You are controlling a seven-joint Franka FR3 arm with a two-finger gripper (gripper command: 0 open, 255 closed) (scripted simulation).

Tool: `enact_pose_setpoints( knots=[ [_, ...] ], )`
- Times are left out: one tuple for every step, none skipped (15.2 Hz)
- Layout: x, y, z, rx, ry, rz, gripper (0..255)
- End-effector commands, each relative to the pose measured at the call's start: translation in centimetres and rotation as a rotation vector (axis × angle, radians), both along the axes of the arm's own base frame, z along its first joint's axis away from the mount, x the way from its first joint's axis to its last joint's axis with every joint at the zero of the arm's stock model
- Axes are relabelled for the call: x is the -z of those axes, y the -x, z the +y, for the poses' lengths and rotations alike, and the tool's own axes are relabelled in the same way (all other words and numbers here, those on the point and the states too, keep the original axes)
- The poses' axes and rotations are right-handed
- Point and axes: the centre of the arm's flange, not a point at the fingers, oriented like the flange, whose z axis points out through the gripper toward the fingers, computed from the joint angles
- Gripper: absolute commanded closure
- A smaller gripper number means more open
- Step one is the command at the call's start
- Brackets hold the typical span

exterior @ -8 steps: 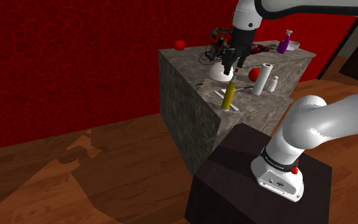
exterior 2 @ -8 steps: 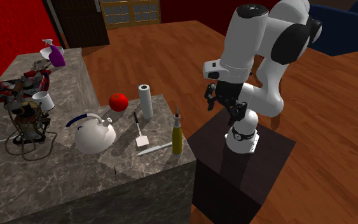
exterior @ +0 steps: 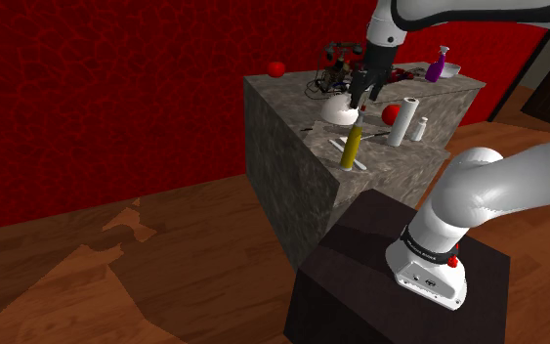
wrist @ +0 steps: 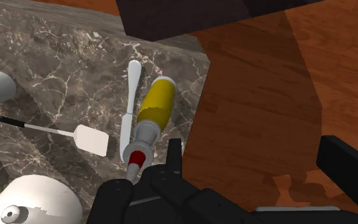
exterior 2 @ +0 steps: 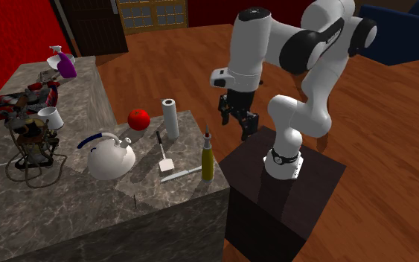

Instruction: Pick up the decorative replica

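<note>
The decorative replica (exterior 2: 30, 134) is a dark, wire-framed ornament with red and white parts. It stands at the far end of the marble counter (exterior 2: 66, 216), also seen behind the arm in the shoulder view (exterior: 336, 64). My gripper (exterior 2: 237, 123) hangs open and empty above the counter's near edge, just beyond the yellow bottle (exterior 2: 208, 160) and far from the replica. In the wrist view the gripper (wrist: 260, 162) is over the wooden floor, with the yellow bottle (wrist: 153, 111) standing beside one finger.
Between gripper and replica stand a white kettle (exterior 2: 111, 158), a red apple (exterior 2: 138, 119), a paper towel roll (exterior 2: 170, 117) and a spatula (exterior 2: 163, 152). A purple spray bottle (exterior 2: 65, 65) stands at the counter's far corner. A red ball (exterior: 276, 69) rests on another corner.
The arm has swung toward the counter. The gripper moved to the second exterior view's left, from above the stand to near the yellow bottle. Fingers stay open.
</note>
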Motion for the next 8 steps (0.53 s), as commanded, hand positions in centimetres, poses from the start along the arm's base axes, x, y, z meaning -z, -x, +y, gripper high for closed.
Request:
enact_pose_setpoints(
  knots=[
    [0.7, -0.5, -2.7, 0.020, -0.011, -0.011, 0],
    [0.9, -0.7, -4.0, 0.030, -0.017, -0.017, 0],
    [1.2, -0.8, -5.4, 0.040, -0.023, -0.022, 0],
    [1.5, -0.9, -6.7, 0.049, -0.029, -0.027, 0],
    [1.9, -1.0, -8.1, 0.059, -0.035, -0.032, 0],
    [2.2, -1.1, -9.4, 0.069, -0.041, -0.038, 0],
    [2.3, -1.2, -10.0, 0.074, -0.043, -0.040, 0],
    [2.8, -1.2, -10.0, 0.074, -0.043, -0.040, 0]
  ],
)
